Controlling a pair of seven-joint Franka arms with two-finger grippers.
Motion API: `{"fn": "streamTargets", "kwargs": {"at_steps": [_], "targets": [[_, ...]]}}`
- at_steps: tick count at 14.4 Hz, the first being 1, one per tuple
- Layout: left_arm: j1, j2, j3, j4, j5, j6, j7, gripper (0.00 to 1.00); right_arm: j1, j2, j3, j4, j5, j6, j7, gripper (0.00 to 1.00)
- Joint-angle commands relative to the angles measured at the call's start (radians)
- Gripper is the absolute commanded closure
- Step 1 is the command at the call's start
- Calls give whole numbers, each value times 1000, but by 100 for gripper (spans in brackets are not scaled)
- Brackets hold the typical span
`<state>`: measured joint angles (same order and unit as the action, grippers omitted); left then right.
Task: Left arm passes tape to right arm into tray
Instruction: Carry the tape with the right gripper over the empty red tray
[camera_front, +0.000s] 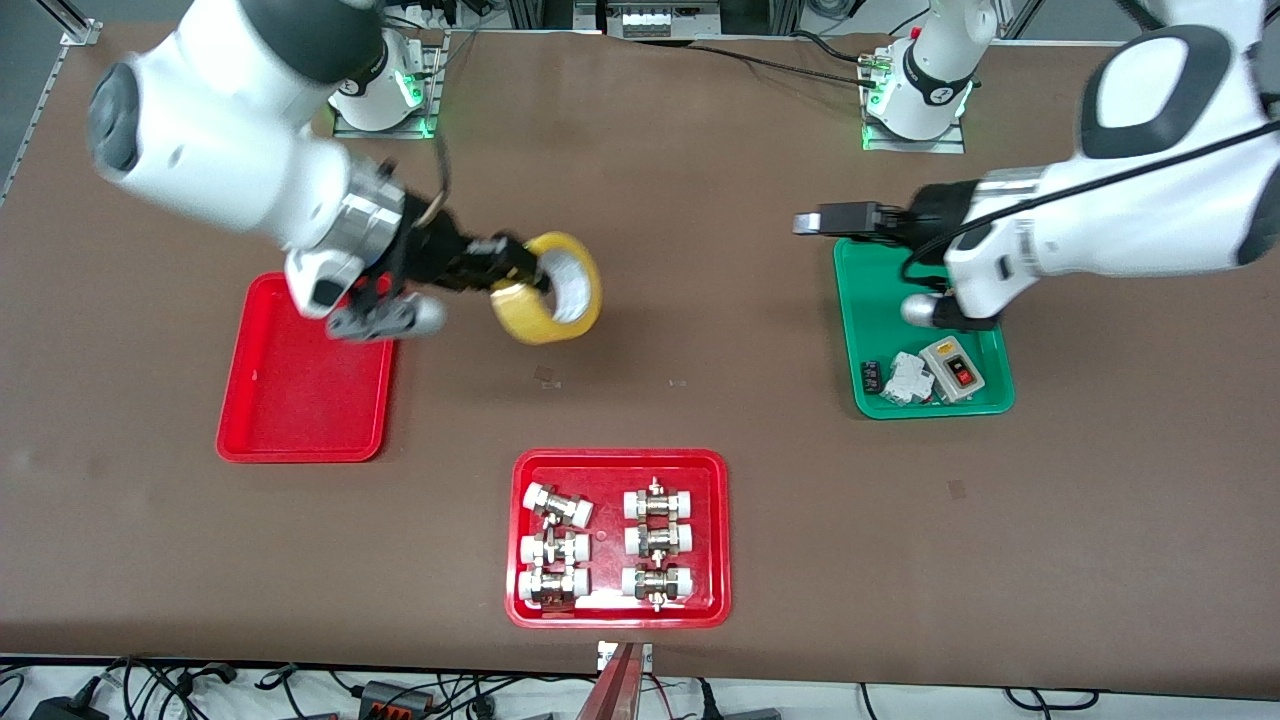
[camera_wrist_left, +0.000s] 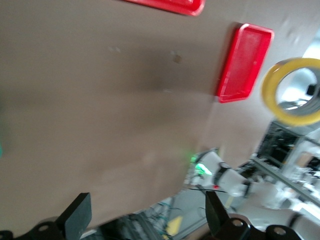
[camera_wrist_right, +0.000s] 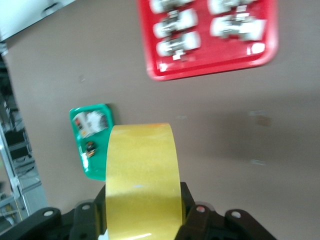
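Red fittings tray (camera_front: 520, 545) near tape (camera_front: 560, 300)

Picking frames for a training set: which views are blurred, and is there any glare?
Front view: right arm and tape smeared, trays sharp, mild glare on the fittings tray. Left wrist view: table and plain red tray streaked. Right wrist view: fittings soft, tape fairly sharp.
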<state>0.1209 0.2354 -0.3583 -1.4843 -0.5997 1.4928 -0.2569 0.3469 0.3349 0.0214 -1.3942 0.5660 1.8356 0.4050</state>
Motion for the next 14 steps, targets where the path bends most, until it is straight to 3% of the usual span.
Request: {"fn": "streamTargets", "kwargs": {"at_steps": [1, 6, 12, 14], "targets": [[32, -66, -2, -4, 139, -49, 88, 0, -133, 42, 12, -22, 5, -83, -64, 67], [36, -87, -19, 58, 515, -129, 250, 0, -406, 176, 14, -71, 6, -188, -341, 67], [57, -88, 38, 71, 590, -121, 386, 0, -586, 318, 14, -89, 6, -226, -659, 67], [13, -93, 140, 70, 589, -63, 381, 0, -621, 348, 14, -104, 9, -240, -748, 67]]}}
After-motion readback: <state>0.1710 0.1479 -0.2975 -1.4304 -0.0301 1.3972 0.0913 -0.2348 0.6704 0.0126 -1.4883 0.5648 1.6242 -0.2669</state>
